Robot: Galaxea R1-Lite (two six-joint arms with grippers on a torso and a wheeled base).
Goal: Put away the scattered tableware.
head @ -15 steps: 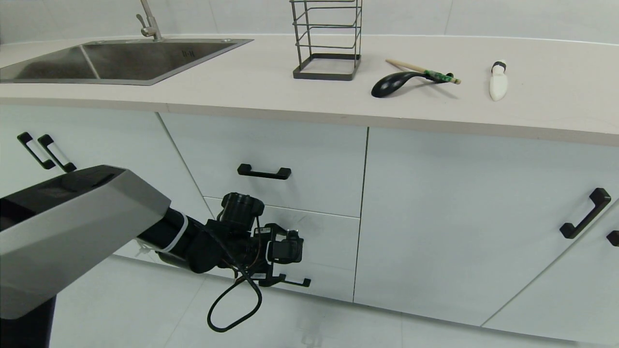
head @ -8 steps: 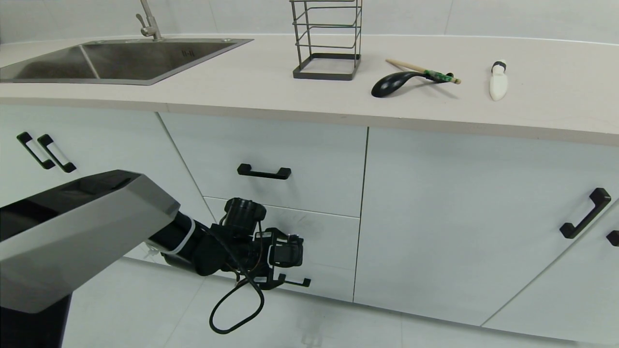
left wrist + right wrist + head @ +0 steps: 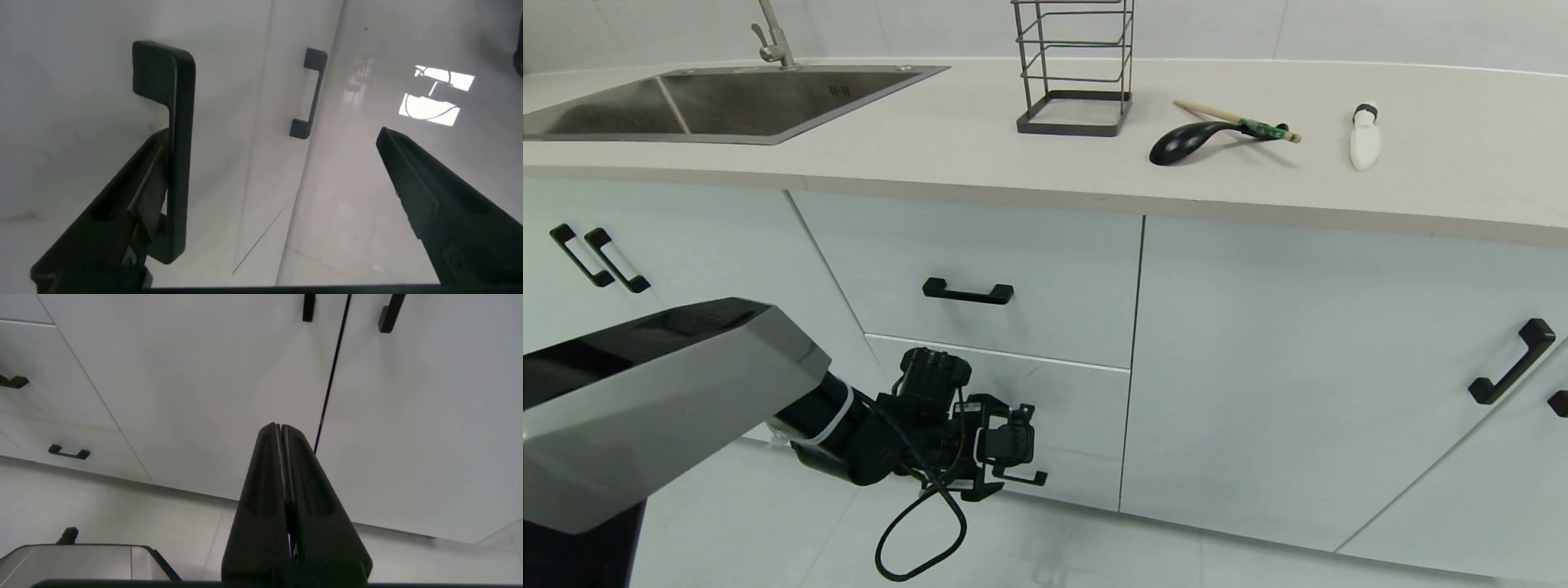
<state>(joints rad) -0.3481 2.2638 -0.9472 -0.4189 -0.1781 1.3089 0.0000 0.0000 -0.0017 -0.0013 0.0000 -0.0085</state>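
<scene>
On the countertop [image 3: 980, 163] lie a black spoon [image 3: 1184, 143], wooden chopsticks [image 3: 1233, 119] with a green section resting across its handle, and farther right a white utensil [image 3: 1364, 140] with a black band. My left gripper [image 3: 1017, 467] hangs low in front of the middle drawer, far below the tableware. In the left wrist view my left gripper [image 3: 271, 137] is open, and the drawer's black handle [image 3: 167, 155] stands just inside one finger. Pointing at the cabinet doors, my right gripper [image 3: 280, 429] is shut with nothing in it.
An empty dark wire rack [image 3: 1074, 122] stands on the counter left of the spoon. A steel sink [image 3: 727, 98] with a faucet [image 3: 772, 37] is at the far left. Below are white drawers and doors with black handles [image 3: 968, 290] [image 3: 1511, 359].
My left wrist has sunk slightly in front of the middle drawer. The tableware on the counter has not moved.
</scene>
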